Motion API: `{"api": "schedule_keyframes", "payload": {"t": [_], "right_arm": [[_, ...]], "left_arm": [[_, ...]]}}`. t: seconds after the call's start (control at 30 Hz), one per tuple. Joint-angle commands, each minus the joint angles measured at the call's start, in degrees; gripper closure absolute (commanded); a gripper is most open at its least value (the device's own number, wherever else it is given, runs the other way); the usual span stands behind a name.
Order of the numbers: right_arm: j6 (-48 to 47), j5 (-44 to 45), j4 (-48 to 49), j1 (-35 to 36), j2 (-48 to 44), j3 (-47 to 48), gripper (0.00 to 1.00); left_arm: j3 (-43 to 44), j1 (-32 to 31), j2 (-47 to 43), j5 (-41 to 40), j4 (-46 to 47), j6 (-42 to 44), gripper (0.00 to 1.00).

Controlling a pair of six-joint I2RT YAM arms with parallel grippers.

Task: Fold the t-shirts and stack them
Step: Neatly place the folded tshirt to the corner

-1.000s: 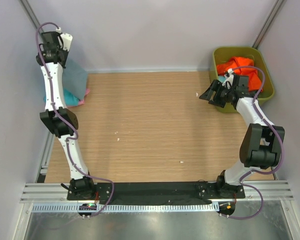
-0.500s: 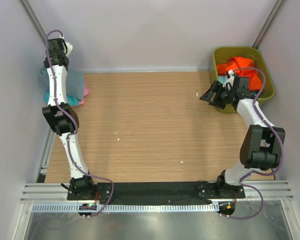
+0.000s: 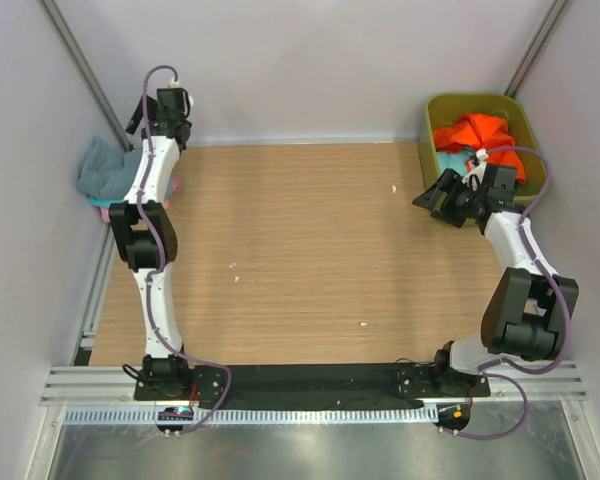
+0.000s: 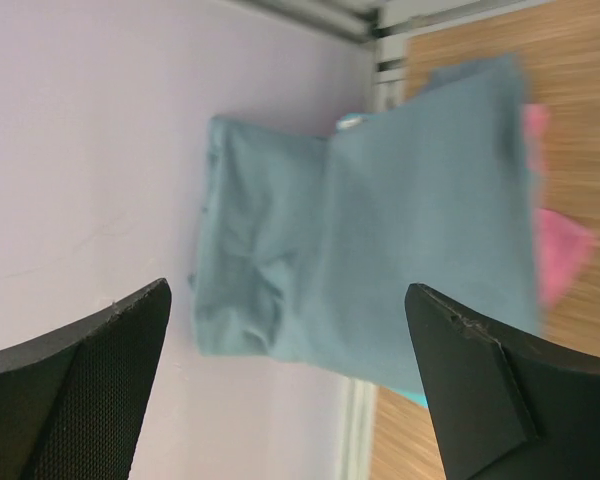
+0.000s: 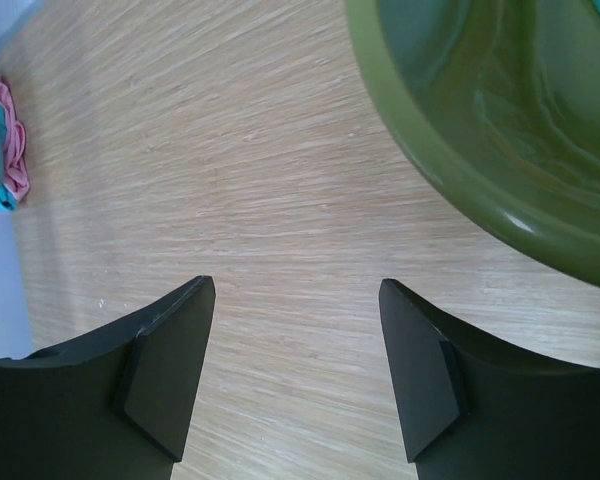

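Hovering left tool (image 4: 288,290) and right tool (image 5: 295,285) spread wide, empty, I see the grey-blue t-shirt (image 4: 380,220) at the tabletop's (image 3: 300,230) far-left corner, the orange t-shirt (image 3: 475,133) heaped in the tub (image 5: 480,120): limp, light cloth, best pinched at a raised fold.

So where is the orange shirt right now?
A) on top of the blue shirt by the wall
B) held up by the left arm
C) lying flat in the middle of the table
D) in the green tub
D: the orange t-shirt lies bunched up inside the olive-green tub at the far right of the top view.
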Motion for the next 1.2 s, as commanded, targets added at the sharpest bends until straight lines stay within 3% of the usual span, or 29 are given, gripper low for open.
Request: {"api": "schedule_keyframes", "payload": {"t": [0.0, 0.07, 0.3, 0.47, 0.73, 1.17], "right_arm": [[1.52, 0.13, 1.8, -1.77, -3.42, -1.05, 0.27], [1.87, 0.13, 1.8, -2.47, -4.04, -1.66, 0.27], [3.63, 0.04, 1.01, -6.43, -7.29, -4.64, 0.27], [4.07, -0.57, 0.22, -8.45, -8.7, -5.62, 0.27], [6.17, -2.77, 0.92, -8.54, -6.94, -4.13, 0.27], [11.8, -6.81, 6.19, -8.63, -2.11, -4.04, 0.27]], "left_arm": [[-1.83, -2.82, -7.81, 4.04, -2.81, -8.54, 0.01], [-1.48, -2.75, -6.68, 5.19, -6.59, -12.49, 0.02], [-2.1, -2.84, -3.17, 4.59, -8.9, -13.13, 0.03], [-0.51, -3.1, 0.18, 2.56, -9.16, -11.11, 0.12], [8.01, -2.14, 6.51, 5.28, -16.19, -14.0, 0.19], [4.33, -1.96, 8.44, 5.29, -16.19, -12.42, 0.23]]}}
